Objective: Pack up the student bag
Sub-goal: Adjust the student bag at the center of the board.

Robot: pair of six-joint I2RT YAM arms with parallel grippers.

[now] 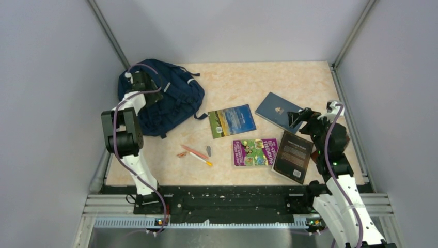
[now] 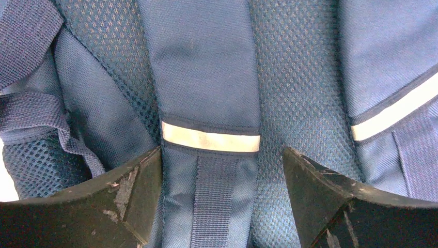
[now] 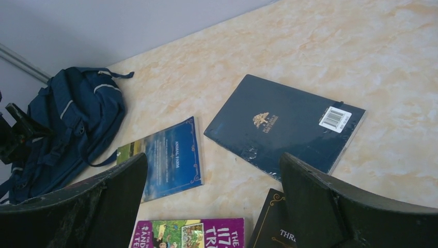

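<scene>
Student bag (image 1: 178, 101): far-left corner of the table (image 1: 289, 77), strap side up
Long axis: roughly near-to-far, top toward the far wall (image 1: 232, 26)
Left hand (image 2: 222, 155): open, fingers either side of a shoulder strap (image 2: 206, 98)
Right hand (image 3: 214, 165): open, over the navy book (image 3: 279, 124)

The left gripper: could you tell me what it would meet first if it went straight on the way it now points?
Most likely the student bag: the left gripper, jaws open, points straight at a shoulder strap with a reflective stripe. How near it is cannot be told.
</scene>
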